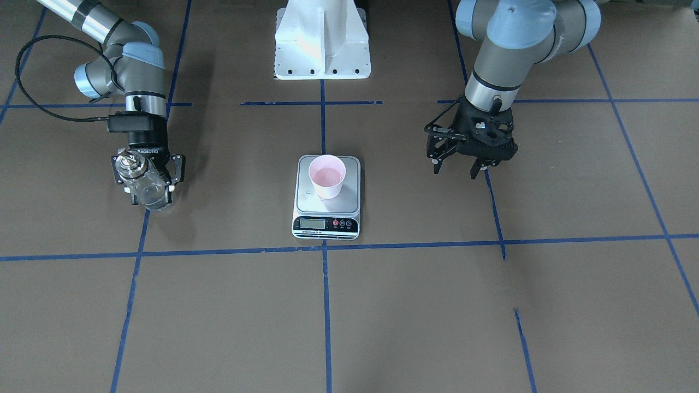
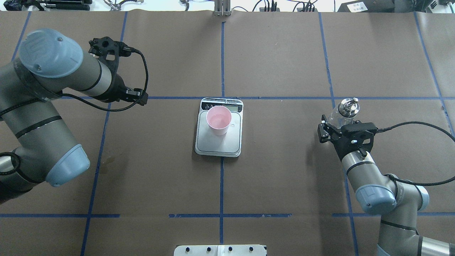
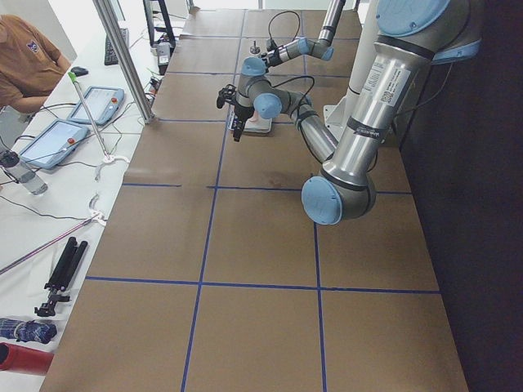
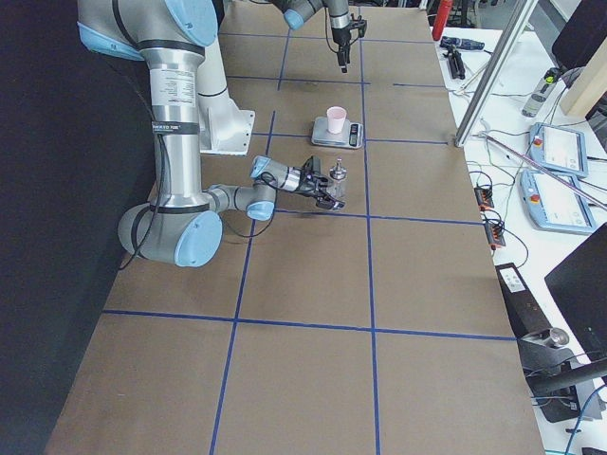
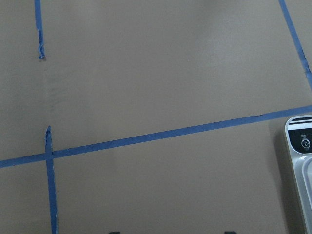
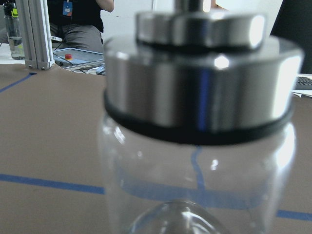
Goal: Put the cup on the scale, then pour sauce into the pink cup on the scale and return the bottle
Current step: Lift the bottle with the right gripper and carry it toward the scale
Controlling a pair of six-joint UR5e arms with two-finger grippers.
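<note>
The pink cup (image 1: 326,176) stands upright on the steel platform of the scale (image 1: 313,201) at the table's centre; both also show in the overhead view, the cup (image 2: 218,120) on the scale (image 2: 217,146). My right gripper (image 1: 152,200) is shut on the clear glass bottle (image 1: 146,185), which stands upright with its silver spout top (image 2: 348,106) showing. The bottle's collar (image 6: 197,97) fills the right wrist view. Liquid in the bottle is hard to make out. My left gripper (image 1: 456,168) is open and empty, apart from the scale on its other side.
The white robot base (image 1: 322,38) stands behind the scale. Blue tape lines (image 1: 325,305) grid the brown table. The scale's corner (image 5: 300,146) shows at the left wrist view's right edge. Operators' tablets (image 3: 98,102) lie beyond the table's far edge.
</note>
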